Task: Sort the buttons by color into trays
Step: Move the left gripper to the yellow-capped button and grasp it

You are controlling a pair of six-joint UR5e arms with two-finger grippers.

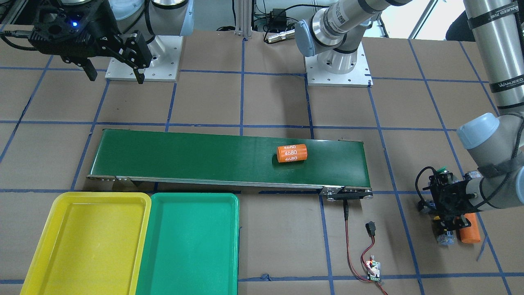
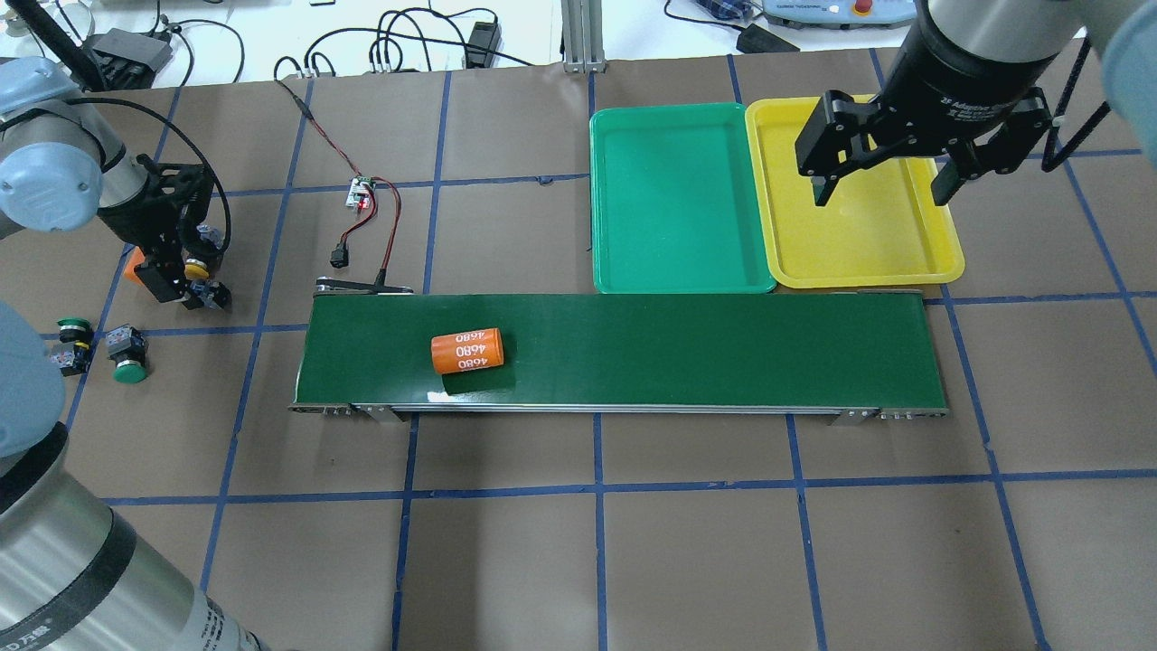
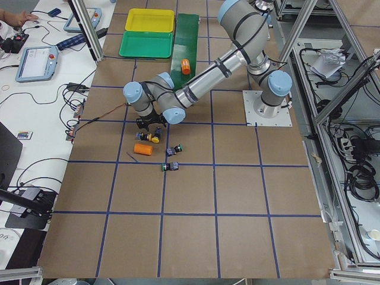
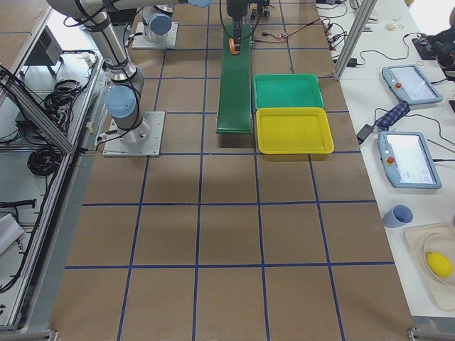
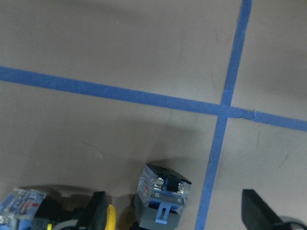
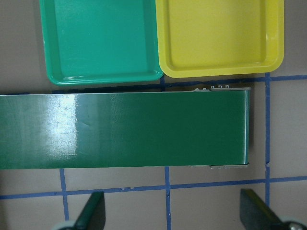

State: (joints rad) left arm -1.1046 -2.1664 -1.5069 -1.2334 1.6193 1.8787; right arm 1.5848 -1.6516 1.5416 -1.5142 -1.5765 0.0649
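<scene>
Buttons (image 2: pixel 131 369) sit on the table (image 2: pixel 542 542) at its left end, probably light, hard and slick-capped, so I'd pinch the boxy body between my spread left fingers (image 5: pixel 98 213); right fingers (image 6: pixel 93 213) hang apart too.

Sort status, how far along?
Done: nothing; yellow tray and green tray are empty. In hand: left gripper open, hovering over a button on the table, not gripping. Right gripper open, empty. Left: every button, including two green buttons.
</scene>
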